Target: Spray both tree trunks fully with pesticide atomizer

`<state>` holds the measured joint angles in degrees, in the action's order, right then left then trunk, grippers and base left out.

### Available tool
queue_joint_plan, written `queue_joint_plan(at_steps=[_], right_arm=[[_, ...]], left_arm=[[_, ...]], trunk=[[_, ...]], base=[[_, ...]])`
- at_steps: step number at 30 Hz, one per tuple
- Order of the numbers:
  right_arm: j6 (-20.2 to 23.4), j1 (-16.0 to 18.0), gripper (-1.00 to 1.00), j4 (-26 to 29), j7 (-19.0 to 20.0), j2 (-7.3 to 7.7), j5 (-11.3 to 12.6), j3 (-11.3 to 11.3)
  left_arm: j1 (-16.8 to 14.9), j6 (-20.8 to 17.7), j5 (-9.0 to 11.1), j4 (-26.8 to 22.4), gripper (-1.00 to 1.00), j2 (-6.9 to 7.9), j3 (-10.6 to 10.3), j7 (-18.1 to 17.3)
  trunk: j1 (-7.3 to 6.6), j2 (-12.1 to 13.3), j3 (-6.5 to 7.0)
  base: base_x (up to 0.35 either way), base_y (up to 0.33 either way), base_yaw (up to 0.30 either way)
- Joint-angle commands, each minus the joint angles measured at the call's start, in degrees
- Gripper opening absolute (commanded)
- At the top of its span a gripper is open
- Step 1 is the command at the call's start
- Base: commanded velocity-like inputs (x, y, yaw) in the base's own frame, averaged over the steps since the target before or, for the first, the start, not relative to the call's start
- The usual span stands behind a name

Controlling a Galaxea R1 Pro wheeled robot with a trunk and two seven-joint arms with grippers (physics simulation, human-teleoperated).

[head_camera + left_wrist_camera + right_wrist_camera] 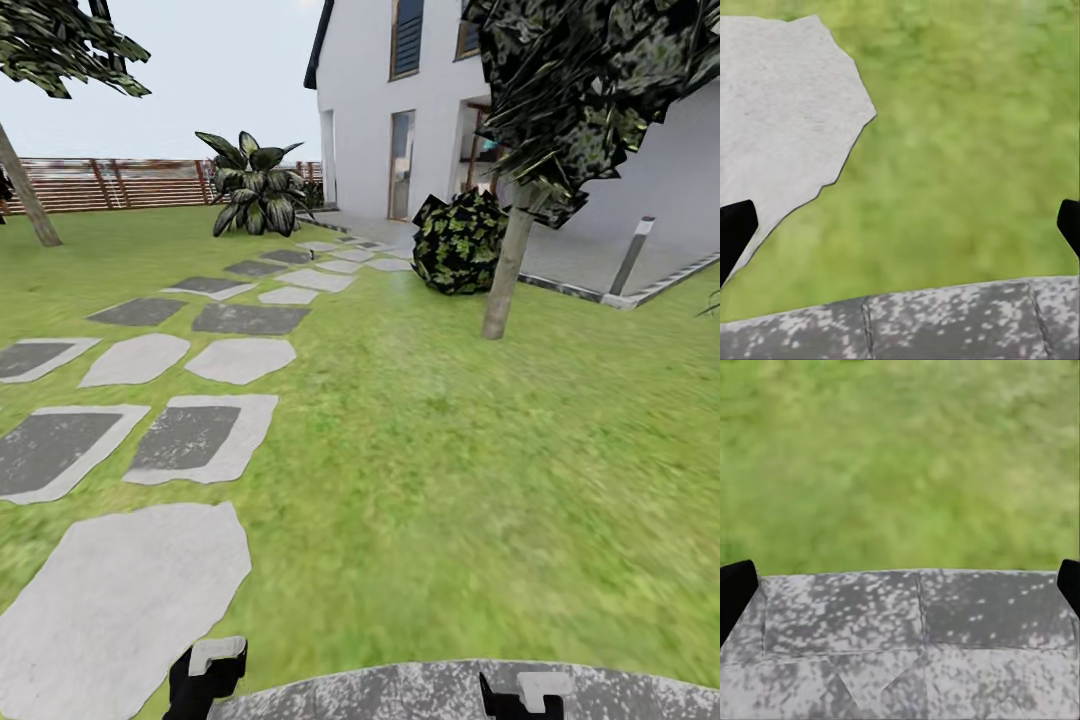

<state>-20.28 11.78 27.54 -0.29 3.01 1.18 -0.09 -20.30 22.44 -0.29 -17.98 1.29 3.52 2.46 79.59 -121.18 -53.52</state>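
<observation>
1. Head view: the black, white-tipped left gripper (205, 672) and right gripper (522, 695) hang low over the speckled grey stone paving (420, 692), both spread wide, holding nothing.
2. Grey stepping stones (120, 590) cross the green grass floor (430, 470).
3. Farther off stands a pale mottled tree trunk (507, 262) by the white house (620, 180).
4. I think the robot is hunting for the tiny black spray bottle; it seems to show far ahead by the stepping stones, so it must drive forward next.

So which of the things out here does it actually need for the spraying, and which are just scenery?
For the job:
- tree with the pale trunk, ahead on the right
- second pale trunk, far left
- grass floor, where the bottle should lie

Just scenery:
- stepping stones
- round bush
- leafy plant
- white house
- fence
</observation>
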Motion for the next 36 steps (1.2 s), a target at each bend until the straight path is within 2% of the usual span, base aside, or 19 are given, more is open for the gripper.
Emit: queue_joint_plan(at_steps=[1, 9, 36], right_arm=[[0.0, 0.0, 1.00, 0.0, 0.0, -0.01, 0.0, 0.1], [0.1, 0.0, 1.00, -0.1, 0.1, -0.10, -0.1, 0.3], [0.0, 0.0, 1.00, -1.1, 0.2, -0.02, -0.1, 0.1]], left_arm=[[0.0, 0.0, 0.0, 0.0, 1.00, 0.00, 0.0, 0.0], [0.0, 0.0, -0.1, 0.0, 1.00, -0.02, -0.1, 0.0], [0.0, 0.0, -0.1, 0.1, 1.00, -0.14, -0.1, 0.0]], trunk=[[0.00, 0.0, 0.00], [0.00, 0.0, 0.00], [0.00, 0.0, 0.00]], base=[[0.308, 0.183, 0.000], [0.318, 0.127, 0.000], [0.336, 0.004, 0.000]])
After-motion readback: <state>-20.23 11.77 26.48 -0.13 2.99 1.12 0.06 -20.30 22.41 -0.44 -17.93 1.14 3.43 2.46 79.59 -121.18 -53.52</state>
